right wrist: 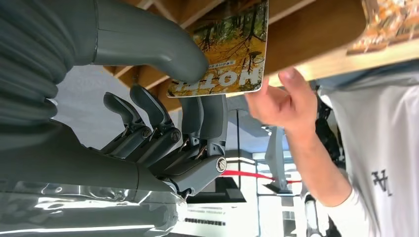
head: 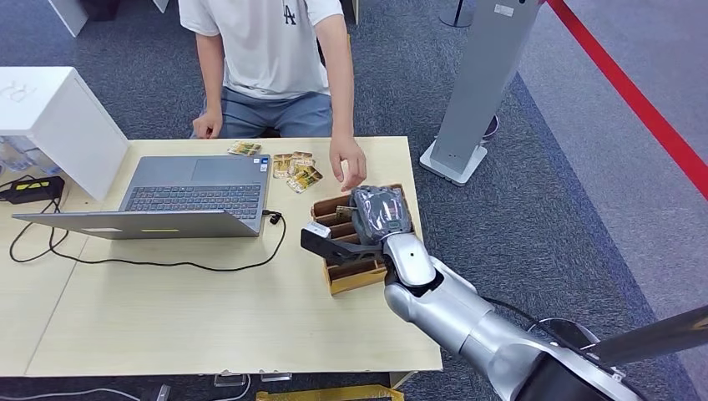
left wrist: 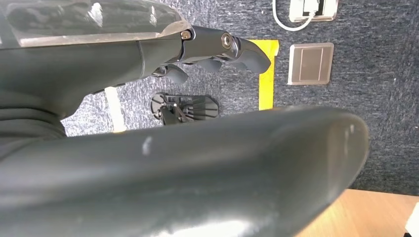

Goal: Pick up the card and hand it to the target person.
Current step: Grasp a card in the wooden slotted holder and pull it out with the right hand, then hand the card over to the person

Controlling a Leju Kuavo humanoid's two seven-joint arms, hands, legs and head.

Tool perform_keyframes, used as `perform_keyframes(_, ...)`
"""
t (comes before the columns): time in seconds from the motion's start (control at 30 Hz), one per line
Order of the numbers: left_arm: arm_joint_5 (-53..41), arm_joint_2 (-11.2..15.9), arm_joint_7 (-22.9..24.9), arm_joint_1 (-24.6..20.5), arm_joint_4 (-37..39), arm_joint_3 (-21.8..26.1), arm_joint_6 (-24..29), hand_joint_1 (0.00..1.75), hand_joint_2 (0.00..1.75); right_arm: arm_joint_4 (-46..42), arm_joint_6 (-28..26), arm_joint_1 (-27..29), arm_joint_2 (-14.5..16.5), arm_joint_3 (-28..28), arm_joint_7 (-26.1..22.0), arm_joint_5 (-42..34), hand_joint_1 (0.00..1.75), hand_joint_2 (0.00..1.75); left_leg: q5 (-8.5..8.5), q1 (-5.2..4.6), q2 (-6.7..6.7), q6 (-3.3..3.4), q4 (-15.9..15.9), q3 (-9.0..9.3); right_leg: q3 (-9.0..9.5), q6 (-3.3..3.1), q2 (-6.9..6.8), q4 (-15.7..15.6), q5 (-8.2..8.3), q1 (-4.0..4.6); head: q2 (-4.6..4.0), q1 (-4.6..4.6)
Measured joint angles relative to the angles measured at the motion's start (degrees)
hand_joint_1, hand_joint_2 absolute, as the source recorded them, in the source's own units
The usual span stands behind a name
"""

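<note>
Your right arm (head: pixel 467 322) comes in from about five o'clock in the head view and reaches toward eleven o'clock, elbow bent, silver forearm rising to the wrist. Your right hand (head: pixel 377 219) sits at the end of it, back of the hand up, grey cover toward the camera. In the right wrist view your thumb (right wrist: pixel 148 42) presses the card (right wrist: pixel 230 47) against the fingers (right wrist: pixel 210 116) behind it; the others curl loosely. Your left hand (left wrist: pixel 217 52) hangs with its fingers open, holding nothing.
</note>
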Motion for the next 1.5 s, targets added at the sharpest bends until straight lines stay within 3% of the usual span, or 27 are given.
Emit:
perform_keyframes(0.47,1.0,0.0,-0.7,1.2,0.0,0.0,0.1,0.0,0.0,-20.2,-3.2,2.5,-5.5,-4.8,2.2,3.4,1.62,1.75,0.0,0.0,0.0,0.0,0.0,0.02,0.0,0.0,0.0,0.0,0.0,0.0,0.0,0.01)
perform_keyframes(0.83,1.0,0.0,-0.7,1.2,0.0,0.0,-0.7,0.0,0.0,-27.0,-3.1,4.5,-7.1,-6.1,1.8,4.3,1.62,1.75,0.0,0.0,0.0,0.0,0.0,0.0,0.01,0.0,0.0,0.0,0.0,0.0,0.0,-0.02)
perform_keyframes(0.87,1.0,0.0,-0.7,1.2,0.0,0.0,-0.8,0.0,0.0,-27.0,-3.1,4.6,-7.1,-6.2,1.7,4.4,1.55,1.75,0.0,0.0,0.0,0.0,0.0,0.0,0.01,0.0,0.0,0.0,0.0,0.0,0.0,-0.01)
perform_keyframes(0.9,1.0,0.0,-0.7,1.2,0.0,0.0,-1.0,0.0,0.0,-27.1,-3.1,4.8,-7.2,-6.3,1.6,4.5,1.37,1.75,0.0,0.0,0.0,0.0,0.0,-0.02,0.0,0.0,0.0,0.0,0.0,0.0,0.0,0.01)
perform_keyframes(0.97,1.1,0.0,-0.7,1.2,0.0,0.0,-1.2,0.0,0.0,-27.1,-3.1,5.0,-7.2,-6.5,1.6,4.5,0.56,1.75,-0.01,0.0,0.0,0.0,0.0,-0.03,-0.01,0.0,0.0,0.0,0.0,0.0,0.0,0.03)
perform_keyframes(1.0,1.1,0.0,-0.8,1.2,0.0,0.0,-1.3,0.0,0.0,-27.1,-3.1,5.0,-7.3,-6.6,1.4,4.4,0.22,1.75,-0.01,0.0,0.0,0.0,0.0,-0.04,-0.01,0.0,0.0,0.0,0.0,0.0,0.0,0.03)
perform_keyframes(1.03,1.1,0.0,-0.9,1.2,0.0,0.0,-1.5,0.0,0.0,-27.1,-3.1,5.1,-7.3,-6.6,1.2,4.2,0.0,1.75,-0.01,0.0,0.0,0.0,0.0,-0.04,-0.01,0.0,-0.01,0.0,0.0,0.0,0.0,0.03)
perform_keyframes(1.13,1.0,0.0,-1.1,1.2,0.0,0.0,-1.8,0.0,0.0,-27.0,-3.5,5.2,-7.3,-6.8,-1.7,-0.1,0.0,1.75,-0.02,0.0,0.0,0.01,0.0,-0.04,-0.01,0.0,-0.01,0.0,-0.01,0.0,0.0,0.02)
perform_keyframes(1.33,1.2,0.0,-1.0,1.2,0.0,0.0,-1.9,0.0,0.0,-25.2,-5.1,7.2,-6.9,-8.1,-18.6,-30.2,0.0,1.75,-0.02,0.0,-0.01,0.01,0.0,-0.04,0.0,0.0,-0.02,0.0,-0.01,0.0,0.0,-0.03)
perform_keyframes(1.5,1.8,0.0,-1.2,1.5,0.0,0.0,-1.7,0.0,0.0,-23.1,-4.1,10.3,-6.8,-9.9,-26.2,-46.6,0.0,1.75,-0.02,0.0,-0.02,0.01,0.0,-0.04,0.0,0.01,-0.03,0.0,-0.01,0.0,0.0,0.03)
